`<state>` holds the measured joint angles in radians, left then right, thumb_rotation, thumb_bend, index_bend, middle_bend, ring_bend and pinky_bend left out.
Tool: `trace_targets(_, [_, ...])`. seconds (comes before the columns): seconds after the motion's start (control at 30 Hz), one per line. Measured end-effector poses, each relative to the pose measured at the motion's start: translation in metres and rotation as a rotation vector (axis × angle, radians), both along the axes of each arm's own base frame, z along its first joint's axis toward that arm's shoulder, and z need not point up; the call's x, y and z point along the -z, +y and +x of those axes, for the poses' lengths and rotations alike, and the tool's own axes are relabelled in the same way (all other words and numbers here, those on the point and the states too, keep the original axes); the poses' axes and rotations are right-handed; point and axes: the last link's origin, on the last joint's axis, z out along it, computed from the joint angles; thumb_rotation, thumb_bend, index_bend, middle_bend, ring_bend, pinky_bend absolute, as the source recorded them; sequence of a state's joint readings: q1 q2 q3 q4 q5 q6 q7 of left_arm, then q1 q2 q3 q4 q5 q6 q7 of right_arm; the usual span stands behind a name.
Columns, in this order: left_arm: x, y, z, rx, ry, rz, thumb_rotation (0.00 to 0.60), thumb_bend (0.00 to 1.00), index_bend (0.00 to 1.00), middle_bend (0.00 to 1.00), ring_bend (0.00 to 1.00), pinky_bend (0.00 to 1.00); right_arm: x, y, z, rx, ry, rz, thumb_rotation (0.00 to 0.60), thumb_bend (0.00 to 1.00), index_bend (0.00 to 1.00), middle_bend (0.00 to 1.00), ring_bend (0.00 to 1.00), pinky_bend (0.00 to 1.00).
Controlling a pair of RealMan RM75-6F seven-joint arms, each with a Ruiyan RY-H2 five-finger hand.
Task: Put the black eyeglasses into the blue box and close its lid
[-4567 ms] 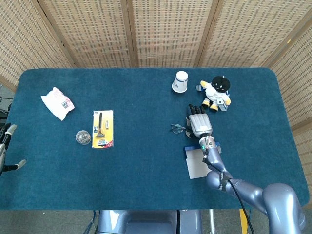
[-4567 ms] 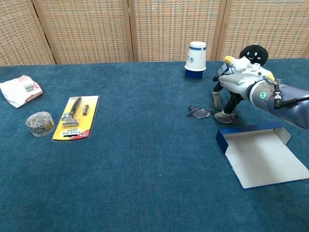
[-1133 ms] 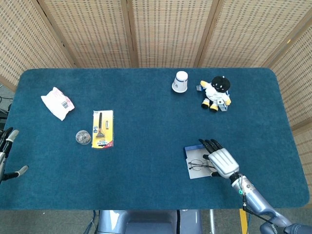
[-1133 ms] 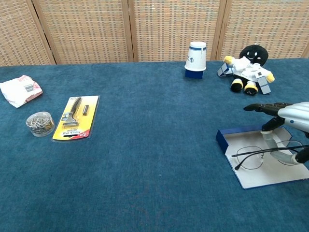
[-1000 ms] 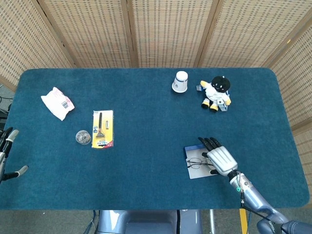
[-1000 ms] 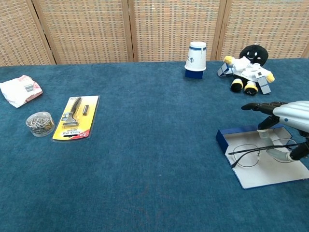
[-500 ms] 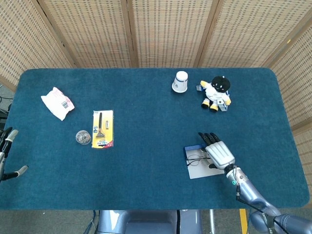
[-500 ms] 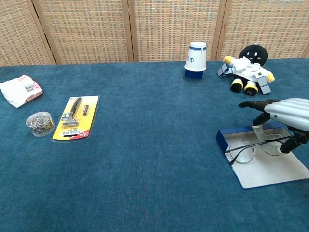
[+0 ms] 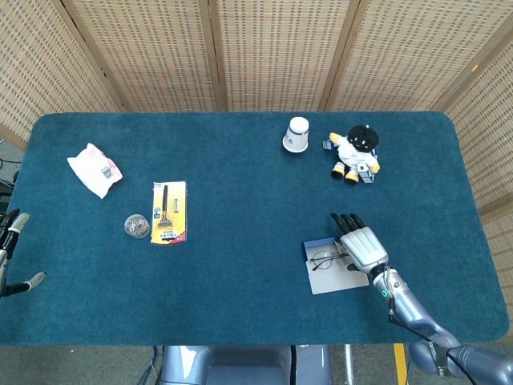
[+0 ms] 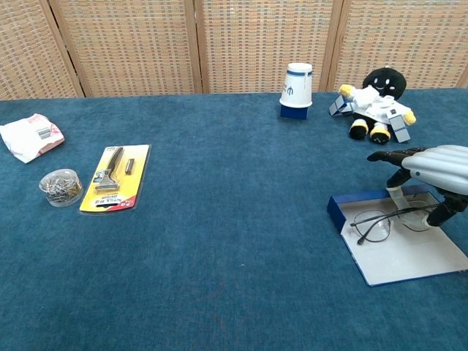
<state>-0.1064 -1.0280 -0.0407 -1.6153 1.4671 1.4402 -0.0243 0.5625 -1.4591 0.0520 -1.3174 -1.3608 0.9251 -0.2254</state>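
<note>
Over the open blue box (image 10: 344, 212), right hand (image 10: 431, 170) sits palm-down, fingers extended toward the far side of the table, thumb tucked under; it pinches the black eyeglasses (image 10: 384, 221) at the lens end nearest it, so the hand is closed on the glasses. In the head view the same right hand (image 9: 362, 247) covers the right half of the box (image 9: 321, 278), and the glasses (image 9: 325, 259) stick out to its left. Glasses: thin black wire frame, rounded clear lenses, one lens fully visible, the other partly under the fingers; temple arm runs along the back. They are within the box outline, over its white inner floor; can't tell if the free lens touches the floor or hangs just above it. Box is shallow, dark blue walls, white inside, lid flap lying flat and open toward the robot. Left hand (image 9: 10, 253) is at the far left table edge, only partly in frame, fingers spread, nothing in it. Elsewhere on the blue table cloth (image 10: 219, 241): plush toy (image 10: 374, 104) and upside-down paper cup (image 10: 297, 91) at the far side, well apart from the box; yellow blister pack (image 10: 115, 177), small jar of clips (image 10: 60, 186), crumpled white packet (image 10: 29, 136) on the left.
</note>
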Motion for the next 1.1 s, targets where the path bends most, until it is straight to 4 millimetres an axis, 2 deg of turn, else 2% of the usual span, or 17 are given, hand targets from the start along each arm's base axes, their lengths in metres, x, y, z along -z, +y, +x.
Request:
trace_targets(0.2, [0.001, -0.001, 0.001, 0.002, 0.003, -0.002, 0.600, 0.00, 0.00, 0.00, 0.00, 0.00, -0.004, -0.004, -0.003, 0.007, -0.001, -0.017, 0.600, 0.57, 0.65, 0.01, 0.00, 0.07])
trace_targets(0.47, [0.001, 0.000, 0.000, -0.001, 0.002, -0.001, 0.600, 0.00, 0.00, 0.00, 0.00, 0.00, 0.003, -0.008, 0.003, 0.028, -0.015, -0.026, 0.600, 0.55, 0.64, 0.01, 0.00, 0.08])
trace_targets(0.53, [0.000, 0.000, 0.000, -0.002, 0.000, -0.001, 0.600, 0.00, 0.00, 0.00, 0.00, 0.00, 0.003, -0.008, 0.005, 0.028, -0.020, -0.030, 0.600, 0.48, 0.59, 0.01, 0.00, 0.08])
trace_targets(0.67, [0.000, 0.000, 0.000, -0.001, 0.000, 0.001, 0.600, 0.00, 0.00, 0.00, 0.00, 0.00, 0.003, -0.007, 0.006, 0.026, -0.020, -0.036, 0.600, 0.30, 0.40, 0.00, 0.00, 0.08])
trace_targets(0.73, [-0.001, 0.000, 0.000, 0.001, -0.001, 0.003, 0.600, 0.00, 0.00, 0.00, 0.00, 0.00, 0.002, -0.005, 0.005, 0.023, -0.020, -0.039, 0.600, 0.26, 0.35, 0.00, 0.00, 0.08])
trace_targets(0.83, [0.000, 0.000, 0.000, 0.002, 0.000, 0.002, 0.600, 0.00, 0.00, 0.00, 0.00, 0.00, 0.001, -0.003, 0.005, 0.017, -0.024, -0.041, 0.600, 0.26, 0.31, 0.00, 0.00, 0.08])
trace_targets(1.1, [0.001, -0.001, 0.001, 0.004, 0.003, -0.001, 0.600, 0.00, 0.00, 0.00, 0.00, 0.00, -0.002, 0.003, 0.006, 0.000, -0.048, -0.052, 0.600, 0.26, 0.31, 0.00, 0.00, 0.08])
